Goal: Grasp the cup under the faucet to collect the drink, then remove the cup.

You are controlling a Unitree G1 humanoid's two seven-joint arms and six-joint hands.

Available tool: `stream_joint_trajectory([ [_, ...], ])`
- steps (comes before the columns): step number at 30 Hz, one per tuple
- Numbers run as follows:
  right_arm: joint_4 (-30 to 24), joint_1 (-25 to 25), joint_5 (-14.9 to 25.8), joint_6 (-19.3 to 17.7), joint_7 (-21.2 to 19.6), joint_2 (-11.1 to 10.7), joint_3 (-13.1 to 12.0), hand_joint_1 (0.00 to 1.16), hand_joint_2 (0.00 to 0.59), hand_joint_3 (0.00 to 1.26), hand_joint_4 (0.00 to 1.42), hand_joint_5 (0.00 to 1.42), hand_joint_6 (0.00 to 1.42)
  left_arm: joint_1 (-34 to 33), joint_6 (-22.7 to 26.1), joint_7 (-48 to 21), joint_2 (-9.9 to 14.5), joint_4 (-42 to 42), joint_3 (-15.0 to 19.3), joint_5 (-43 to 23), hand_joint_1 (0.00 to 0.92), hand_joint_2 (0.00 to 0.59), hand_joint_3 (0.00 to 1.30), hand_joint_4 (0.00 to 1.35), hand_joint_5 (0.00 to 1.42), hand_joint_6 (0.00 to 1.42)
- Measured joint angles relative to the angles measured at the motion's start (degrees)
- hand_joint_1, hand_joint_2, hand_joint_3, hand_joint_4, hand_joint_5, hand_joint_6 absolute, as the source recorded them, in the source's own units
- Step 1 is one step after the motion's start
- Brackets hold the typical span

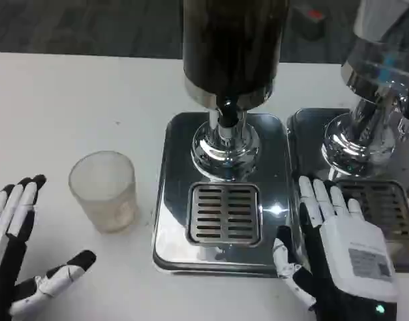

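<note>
The cup [104, 190] stands just beside the open left hand [20, 257].

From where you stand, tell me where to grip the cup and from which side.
Grip the cup around its mid sidewall, from its left with the left robot hand. It stands upright, apart from the dispenser tray, and that open hand already faces it.

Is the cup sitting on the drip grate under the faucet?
No, the cup stands on the table left of the grate, beside the open left hand.
</note>
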Motion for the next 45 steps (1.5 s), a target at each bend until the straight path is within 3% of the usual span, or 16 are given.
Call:
stream_joint_trajectory([
  [13, 0.30, -0.41, 0.32, -0.29, 0.00, 0.11, 0.49, 0.24, 0.560, 0.02, 0.00, 0.00, 0.00, -1.90, 0.06, 0.00, 0.01, 1.43, 0.01, -1.02, 0.000, 0.123, 0.00, 0.00, 0.00, 0.00],
  [18, 0.36, -0.41, 1.03, -0.35, 0.00, 0.16, 0.68, 0.25, 0.560, 0.02, 0.00, 0.00, 0.00, -1.90, 0.04, 1.52, 0.03, 1.38, 0.25, -0.26, 0.000, 0.103, 0.04, 0.05, 0.13, 0.09],
  [23, 0.37, -0.53, 1.26, -0.35, 0.34, -0.26, 0.68, 0.25, 0.560, 0.02, 0.00, 0.00, 0.00, -2.28, -0.70, 4.08, 0.16, 1.42, 1.46, -0.49, 0.000, 0.089, 0.00, 0.00, 0.00, 0.00],
  [26, 0.37, -0.70, 1.26, -0.35, 0.71, -0.30, 0.67, 0.25, 0.560, 0.02, 0.00, 0.00, 0.00, -3.59, -1.16, 3.29, 0.19, 2.39, 1.47, -1.39, 0.000, 0.074, 0.00, 0.00, 0.00, 0.00],
  [33, 0.33, -0.70, 1.26, -0.13, 1.23, -0.15, 0.61, 0.26, 0.560, 0.02, 0.00, 0.00, 0.00, -11.01, -5.52, -3.94, 0.44, 12.17, 1.00, -8.73, 0.000, 0.003, 0.00, 0.00, 0.00, 0.00],
  [38, 0.33, -0.74, 1.27, 0.07, 1.42, 0.15, 0.63, 0.26, 0.563, 0.02, 0.00, 0.00, 0.00, -17.64, -14.02, -6.48, 0.31, 23.05, -2.43, -10.39, 0.000, 0.000, 0.00, 0.00, 0.00, 0.00],
  [45, 0.30, -0.56, 1.27, 0.30, 1.48, 0.27, 0.59, 0.26, 0.569, 0.02, 0.00, 0.00, 0.00, -22.50, -17.55, -8.70, -2.35, 33.30, -3.28, -14.60, 0.000, 0.000, 0.00, 0.00, 0.00, 0.00],
])
